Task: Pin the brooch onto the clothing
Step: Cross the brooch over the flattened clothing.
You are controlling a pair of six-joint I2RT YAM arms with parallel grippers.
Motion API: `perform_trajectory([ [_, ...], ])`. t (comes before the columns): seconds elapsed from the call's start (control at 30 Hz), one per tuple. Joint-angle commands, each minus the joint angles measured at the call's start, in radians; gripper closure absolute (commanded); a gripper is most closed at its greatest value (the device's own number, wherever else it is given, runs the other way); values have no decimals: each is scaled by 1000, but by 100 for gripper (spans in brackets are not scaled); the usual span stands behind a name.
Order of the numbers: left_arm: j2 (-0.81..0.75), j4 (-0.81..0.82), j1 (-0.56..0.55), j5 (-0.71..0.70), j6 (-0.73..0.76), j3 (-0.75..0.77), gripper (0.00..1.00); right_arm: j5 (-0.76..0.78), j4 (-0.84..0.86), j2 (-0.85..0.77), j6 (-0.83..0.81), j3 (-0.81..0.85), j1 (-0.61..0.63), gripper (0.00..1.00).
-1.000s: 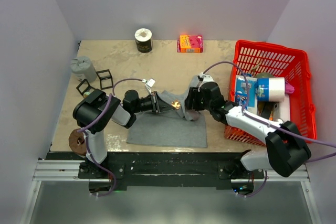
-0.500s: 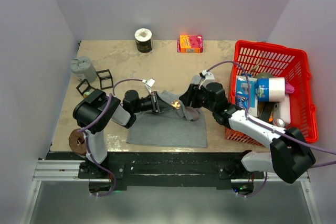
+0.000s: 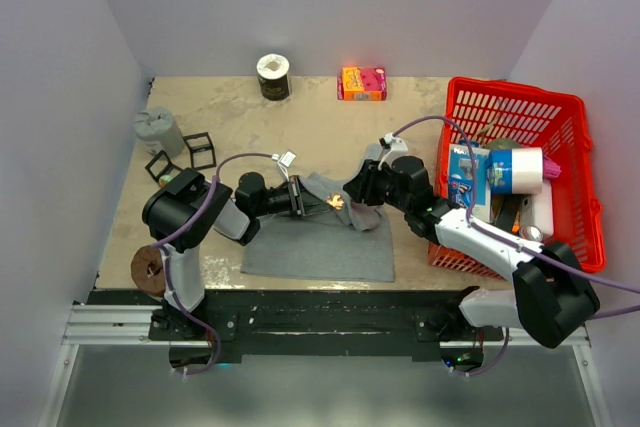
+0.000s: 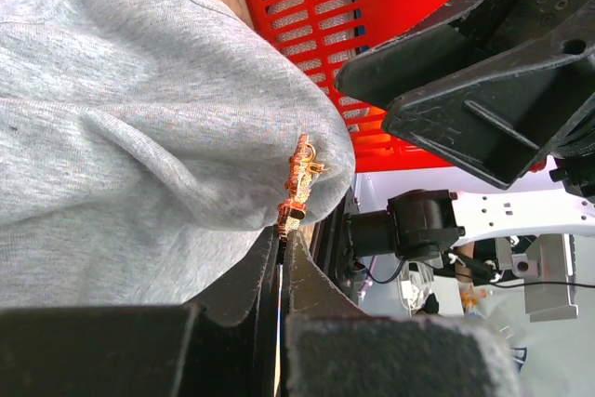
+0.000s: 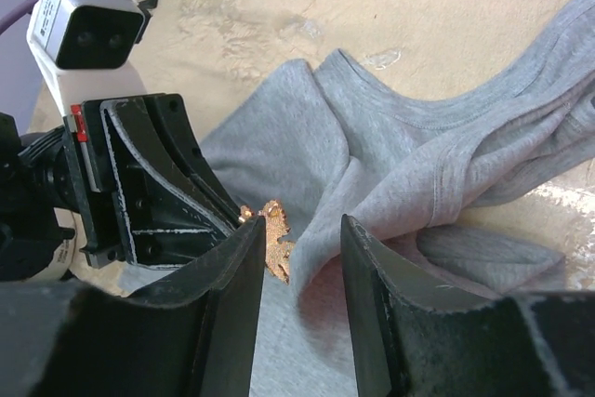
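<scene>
Pinches tiny orange-red star-shaped brooch (image 4: 299,174) in closed left gripper (image 4: 284,241), with half-open right gripper (image 5: 299,234) at its 3 o'clock empty and just clear of grey knit tank top (image 5: 372,137).

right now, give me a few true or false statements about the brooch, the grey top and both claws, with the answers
1. The left claw is shut on the brooch. True.
2. The clothing lies inside the red basket. False: it lies on the table, beside the basket.
3. The right claw has its fingers pressed together. False: they stand apart.
4. An orange and pink box stands near the table's far edge. True.
</scene>
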Motion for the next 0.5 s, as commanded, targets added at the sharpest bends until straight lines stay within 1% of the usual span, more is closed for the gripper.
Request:
perform_trajectory([
  [0.0, -45, 79, -4, -19, 55, 21, 100, 20, -16, 27, 0, -58, -17, 57],
  [0.03, -64, 26, -4, -22, 65, 24, 100, 25, -21, 11, -3, -54, -19, 56],
  [0.1, -86, -23, -4, -27, 81, 28, 100, 26, -22, 2, -8, -50, -17, 51],
  [0.13, -109, -45, -4, -27, 84, 34, 100, 36, -21, 0, -3, -53, -19, 48],
  [0.17, -120, -101, -4, -7, 90, 41, 100, 40, -21, 2, 10, -55, -20, 42],
  [0.2, -131, -135, -4, 0, 111, 63, 100, 43, -22, 3, 17, -57, -26, 40],
  [0.27, -158, -238, -4, 25, 137, 88, 100, 42, -10, 10, 43, -73, -37, 37],
  [0.37, -149, -332, -4, 80, 185, 146, 100, 31, 11, -12, 64, -102, -83, 35],
  [0.47, -109, -331, -2, 148, 197, 186, 100, 56, -12, -41, 73, -113, -109, 34],
])
